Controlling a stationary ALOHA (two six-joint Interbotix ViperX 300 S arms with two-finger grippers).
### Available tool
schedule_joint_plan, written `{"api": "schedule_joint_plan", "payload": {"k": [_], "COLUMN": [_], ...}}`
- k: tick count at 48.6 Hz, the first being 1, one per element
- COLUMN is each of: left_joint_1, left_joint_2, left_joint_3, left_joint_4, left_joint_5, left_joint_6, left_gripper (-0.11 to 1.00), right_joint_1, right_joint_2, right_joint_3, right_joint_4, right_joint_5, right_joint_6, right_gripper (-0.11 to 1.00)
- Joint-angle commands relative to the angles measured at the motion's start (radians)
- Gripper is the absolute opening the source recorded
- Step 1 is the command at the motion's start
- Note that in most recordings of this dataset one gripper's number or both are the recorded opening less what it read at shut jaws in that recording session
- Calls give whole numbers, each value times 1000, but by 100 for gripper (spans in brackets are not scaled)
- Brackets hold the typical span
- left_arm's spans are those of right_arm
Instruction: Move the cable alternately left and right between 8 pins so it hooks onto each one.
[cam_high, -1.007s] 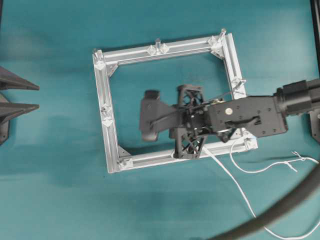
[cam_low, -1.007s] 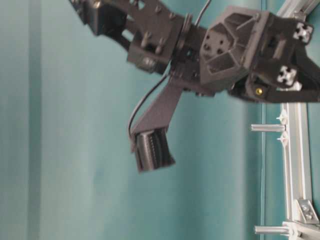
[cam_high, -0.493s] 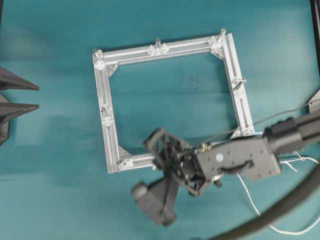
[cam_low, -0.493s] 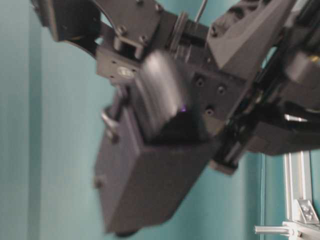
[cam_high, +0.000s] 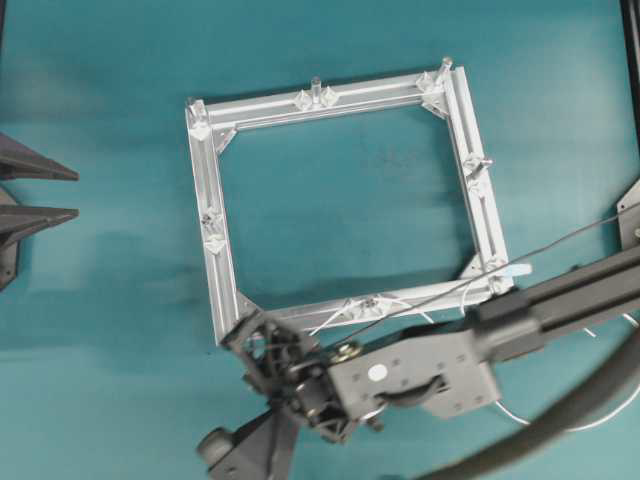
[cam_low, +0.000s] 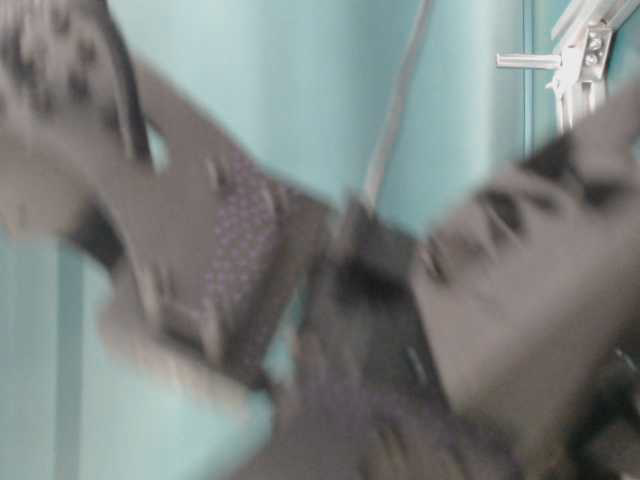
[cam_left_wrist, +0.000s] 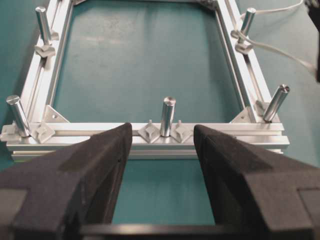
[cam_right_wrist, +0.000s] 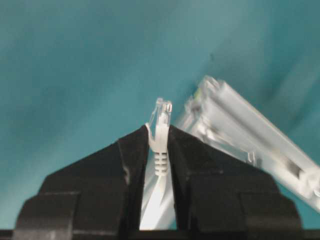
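At frame (cam_high: 225, 270) bottom edge: right fingers (cam_right_wrist: 135, 150) pinching cable (cam_right_wrist: 161, 145) connector; left fingers (cam_left_wrist: 112, 150) spread; table-level view blurred.

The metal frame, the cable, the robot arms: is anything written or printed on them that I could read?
No readable text in any view.
The frame, the cable and the right gripper show no lettering.
The table-level view is too blurred to tell.

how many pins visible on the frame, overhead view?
7 pins: top-left, top-middle, top-right, right-middle, bottom-right, bottom-middle, left-middle. The right arm may hide one at bottom-left.
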Motion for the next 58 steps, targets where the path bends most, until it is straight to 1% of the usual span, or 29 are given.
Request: {"api": "schedule_joint_plan", "payload": {"k": [1, 3, 7, 11, 15, 21, 26, 30, 34, 40, 45, 49, 51, 55, 58], "left_joint_1": [-5, -5, -5, -5, -5, -5, -5, -5, -5, -5, -5, -5, -5, -5, -5], "left_joint_2": [8, 8, 8, 8, 8, 8, 9, 8, 8, 8, 8, 8, 8, 8, 8], "left_joint_3": [-11, -11, -11, -11, -11, -11, -11, -11, -11, -11, -11, -11, -11, -11, -12], "left_joint_4": [-2, -2, -2, -2, -2, -2, -2, -2, -2, -2, -2, -2, -2, -2, -2], "left_joint_5": [-11, -11, -11, -11, -11, -11, -11, -11, -11, -11, -9, -6, -6, -6, -5], "left_joint_6": [2, 2, 2, 2, 2, 0, 2, 0, 0, 0, -8, -18, -25, -31, -31], "left_gripper": [55, 55, 55, 55, 55, 55, 55, 55, 55, 55, 55, 55, 55, 55, 55], "right_joint_1": [11, 11, 11, 9, 3, -20, -38, -49, -63, -95, -118, -127, -132, -133, -140], "right_joint_2": [12, 31, 72, 115, 160, 218, 249, 265, 276, 278, 276, 276, 276, 276, 275], "right_joint_3": [-104, -135, -199, -265, -337, -448, -508, -540, -554, -555, -557, -557, -554, -551, -543], "right_joint_4": [40, 61, 89, 103, 103, 101, 100, 100, 98, 74, 37, -11, -44, -94, -114], "right_joint_5": [23, 32, 48, 64, 91, 135, 150, 163, 178, 169, 127, 92, 92, 115, 137], "right_joint_6": [0, 5, 18, 60, 147, 347, 488, 575, 646, 798, 936, 1029, 1074, 1120, 1147], "right_gripper": [14, 14, 14, 14, 14, 14, 14, 14, 14, 14, 14, 14, 14, 14, 14]}}
